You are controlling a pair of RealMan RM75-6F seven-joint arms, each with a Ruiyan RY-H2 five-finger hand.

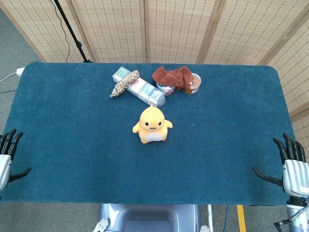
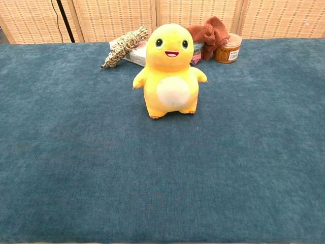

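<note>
Left hand (image 1: 7, 157) and right hand (image 1: 292, 166) at table (image 1: 58, 145) edges, fingers spread, holding nothing; yellow plush toy (image 1: 152, 124) upright mid-table (well apart from both), untouched

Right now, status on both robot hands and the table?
Left robot hand open, right robot hand open, both at near corners. Yellow plush upright mid-table, untouched. Box, cloth, jar behind it.

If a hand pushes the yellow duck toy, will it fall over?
Probably yes: the yellow plush toy stands upright on small feet, so a high push could tip it. It looks soft and stuffed, likely light and squashy. The carpeted table may grip it, hindering sliding.
</note>
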